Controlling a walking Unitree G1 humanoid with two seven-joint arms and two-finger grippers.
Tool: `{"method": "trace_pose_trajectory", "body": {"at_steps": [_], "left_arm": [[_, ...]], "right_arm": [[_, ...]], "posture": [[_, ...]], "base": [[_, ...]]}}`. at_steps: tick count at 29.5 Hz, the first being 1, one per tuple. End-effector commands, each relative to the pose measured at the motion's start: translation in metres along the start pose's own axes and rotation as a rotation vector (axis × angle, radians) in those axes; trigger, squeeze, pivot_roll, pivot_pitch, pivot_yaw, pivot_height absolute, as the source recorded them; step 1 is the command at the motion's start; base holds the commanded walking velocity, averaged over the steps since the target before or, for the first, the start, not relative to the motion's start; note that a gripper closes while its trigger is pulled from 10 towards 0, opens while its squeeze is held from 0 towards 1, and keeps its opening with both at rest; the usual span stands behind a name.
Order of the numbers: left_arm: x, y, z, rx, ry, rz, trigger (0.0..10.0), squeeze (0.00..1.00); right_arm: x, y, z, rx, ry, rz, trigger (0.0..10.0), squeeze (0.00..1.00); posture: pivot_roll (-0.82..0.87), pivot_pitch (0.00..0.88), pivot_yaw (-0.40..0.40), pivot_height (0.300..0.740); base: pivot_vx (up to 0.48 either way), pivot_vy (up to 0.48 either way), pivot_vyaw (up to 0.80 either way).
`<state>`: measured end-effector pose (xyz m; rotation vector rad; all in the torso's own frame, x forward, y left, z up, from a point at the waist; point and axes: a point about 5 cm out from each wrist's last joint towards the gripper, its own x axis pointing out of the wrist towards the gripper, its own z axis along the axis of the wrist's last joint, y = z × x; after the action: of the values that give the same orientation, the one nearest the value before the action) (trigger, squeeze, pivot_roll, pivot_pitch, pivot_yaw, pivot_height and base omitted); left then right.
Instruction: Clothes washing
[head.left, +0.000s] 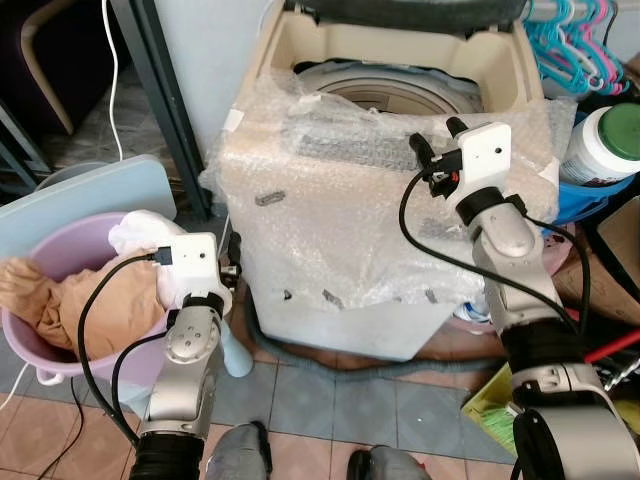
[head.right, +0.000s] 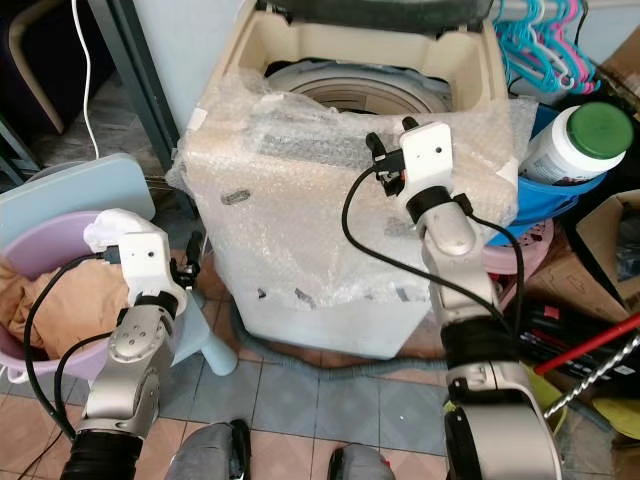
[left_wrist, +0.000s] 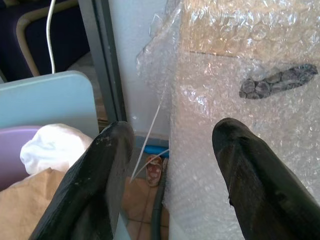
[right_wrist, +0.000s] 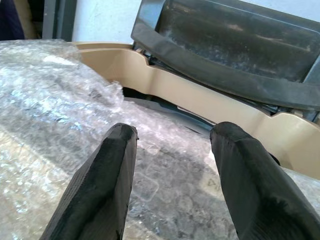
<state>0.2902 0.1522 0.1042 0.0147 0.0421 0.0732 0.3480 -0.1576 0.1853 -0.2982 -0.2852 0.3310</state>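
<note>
I am standing before the washing machine, its lid up and drum open, bubble wrap draped over the front. My right pincer is hovering spread and empty above that wrap; my left pincer, also spread and empty, is hanging just right of the purple basin of clothes at near left. Loading looks unstarted; next, I judge, the left reaches into the basin.

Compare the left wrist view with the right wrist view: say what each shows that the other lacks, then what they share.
Left wrist view alone: the purple basin with a white cloth and a tan cloth, a pale blue board, a white cord, and the left end effector, open.

Right wrist view alone: the washer's raised dark lid, its beige rim, and the right end effector, open.

Both: bubble wrap over the washer.
</note>
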Motion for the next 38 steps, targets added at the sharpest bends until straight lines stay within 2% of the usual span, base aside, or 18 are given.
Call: {"method": "trace_pose_trajectory", "body": {"at_steps": [1,3,4,7,11,12,13,16,18,21,27,29,35,38], "left_arm": [[0.002,0.004,0.01,0.009,-0.031,0.007,10.0,0.0],[-0.002,0.008,0.008,0.003,-0.02,0.028,10.0,0.0],[-0.004,0.008,0.007,0.001,-0.015,0.031,10.0,0.0],[-0.011,0.005,0.001,-0.004,0.003,0.033,10.0,0.0],[-0.017,0.004,-0.004,-0.01,0.024,0.041,10.0,0.0],[-0.021,0.003,-0.008,-0.017,0.039,0.049,10.0,0.0],[-0.026,0.005,-0.016,-0.031,0.072,0.073,10.0,0.0],[-0.028,0.009,-0.019,-0.041,0.086,0.101,10.0,0.0],[-0.029,0.008,-0.021,-0.037,0.096,0.09,10.0,0.0],[-0.028,0.004,-0.021,-0.016,0.094,0.054,10.0,0.0],[-0.024,0.006,-0.014,0.017,0.067,0.041,10.0,0.0],[-0.022,0.007,-0.012,0.062,0.04,0.044,10.0,0.0],[-0.019,0.006,-0.009,0.044,0.03,0.025,10.0,0.0],[-0.021,0.007,-0.009,0.037,0.029,0.023,10.0,0.0]], "right_arm": [[-0.002,0.007,0.001,-0.012,-0.001,0.039,10.0,1.0],[-0.017,0.027,-0.007,0.027,0.025,0.064,10.0,1.0],[-0.02,0.03,-0.009,0.043,0.034,0.061,10.0,1.0],[-0.031,0.039,-0.018,0.118,0.073,-0.004,10.0,1.0],[-0.04,0.045,-0.024,0.163,0.097,-0.068,10.0,1.0],[-0.047,0.046,-0.028,0.192,0.118,-0.123,10.0,1.0],[-0.061,0.043,-0.03,0.109,0.121,-0.193,10.0,0.0],[-0.074,0.035,-0.034,0.045,0.141,-0.253,10.0,0.0],[-0.085,0.026,-0.042,0.067,0.184,-0.313,10.0,0.0],[-0.094,0.021,-0.051,0.06,0.244,-0.335,10.0,0.0],[-0.094,0.025,-0.052,0.139,0.267,-0.347,10.0,0.0],[-0.091,0.031,-0.05,0.161,0.256,-0.308,10.0,0.0],[-0.089,0.043,-0.05,0.212,0.264,-0.269,10.0,0.0],[-0.09,0.041,-0.051,0.217,0.273,-0.29,10.0,0.0]], "posture": [[0.03,0.156,0.037,0.74],[0.04,0.159,0.025,0.74],[0.04,0.159,0.023,0.74],[0.05,0.157,0.006,0.74],[0.05,0.154,0.003,0.74],[0.05,0.144,0.0,0.74],[0.03,0.132,0.014,0.74],[0.02,0.126,0.02,0.74],[0.03,0.126,0.017,0.74],[0.03,0.131,0.014,0.74],[0.04,0.141,0.002,0.74],[0.05,0.143,-0.007,0.74],[0.05,0.144,-0.013,0.74],[0.05,0.144,-0.013,0.74]], "base": [[0.0,0.0,0.0],[0.0,0.0,0.0],[0.0,0.0,0.0],[0.0,0.0,0.0],[0.0,0.214,0.0],[0.0,0.48,0.0],[0.0,0.48,0.0],[0.0,0.48,0.0],[0.0,0.48,0.0],[0.0,0.48,0.0],[0.0,0.48,0.0],[0.0,0.48,0.0],[0.0,0.48,0.0],[0.0,0.48,0.0]]}}
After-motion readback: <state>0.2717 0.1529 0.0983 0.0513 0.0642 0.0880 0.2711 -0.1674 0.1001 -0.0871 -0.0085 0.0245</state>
